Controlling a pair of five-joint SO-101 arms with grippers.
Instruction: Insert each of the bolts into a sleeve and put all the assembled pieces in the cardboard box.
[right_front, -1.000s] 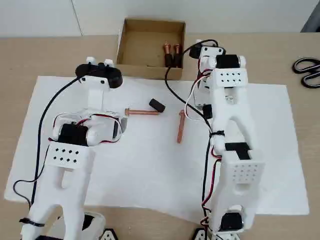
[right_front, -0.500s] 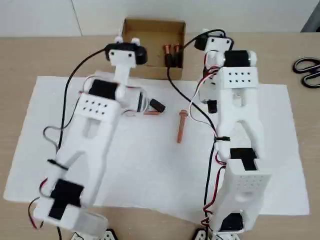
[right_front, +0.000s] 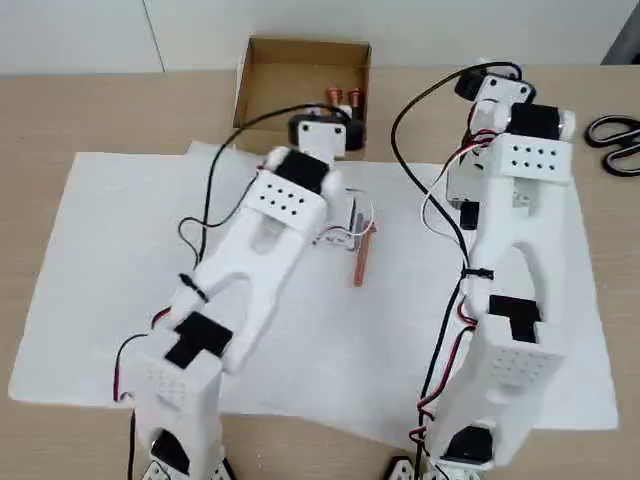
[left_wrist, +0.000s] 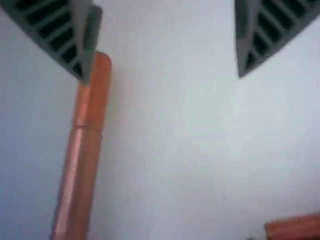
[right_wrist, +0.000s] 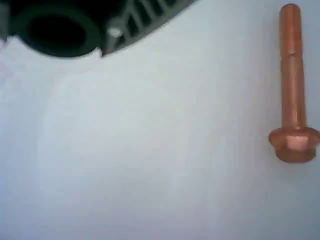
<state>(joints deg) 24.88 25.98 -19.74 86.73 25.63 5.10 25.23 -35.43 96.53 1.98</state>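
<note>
While the left jaws gape beside a copper bolt (left_wrist: 82, 160) on the white paper (right_front: 100, 250), I cannot tell the right jaws' state.

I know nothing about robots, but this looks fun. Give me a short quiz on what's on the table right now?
1. True or false: the left gripper is shut on a bolt.
2. What lies near the right edge of the table? A scissors, B hammer, C cup.
3. How many assembled pieces lie in the cardboard box? ____
Key: 1 false, its jaws stand open beside the bolt; 2 A; 3 two.
</note>
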